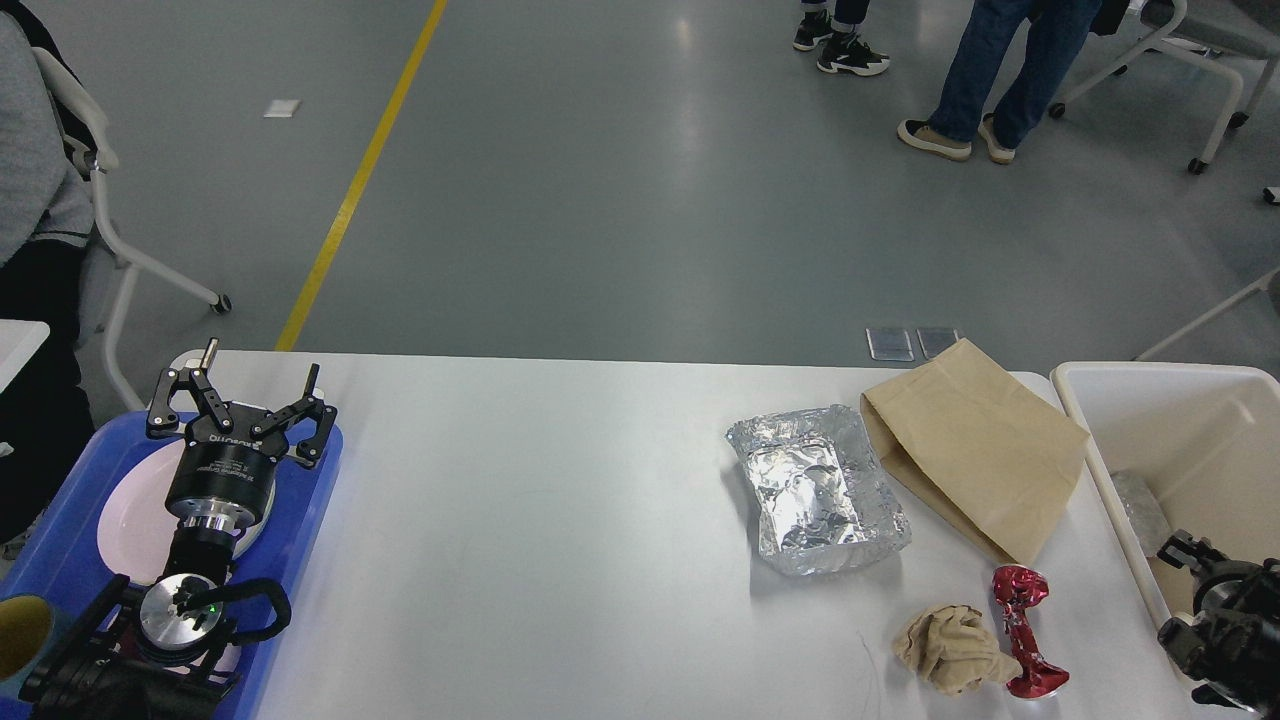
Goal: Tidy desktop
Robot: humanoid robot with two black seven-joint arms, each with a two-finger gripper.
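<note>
- Desktop [560, 520] spans frame centre; foil tray [818, 490], paper bag [975, 460], crumpled napkin [950, 650], red wrapper [1025, 630] left at lower right, near bin [1100, 400], likely for disposal.
- Left gripper [243, 385] spread wide, empty, above blue tray [315, 500].
- Right gripper [1215, 620] at bin edge; finger state cannot be told.

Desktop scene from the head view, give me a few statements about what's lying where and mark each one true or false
1. The foil tray lies on the desktop left of the brown paper bag. True.
2. The left gripper is shut on a cup. False: it is open, holding nothing, above the blue tray.
3. The red wrapper lies inside the white bin. False: it is on the desktop beside the crumpled napkin.
4. A white plate sits in the blue tray. True.
</note>
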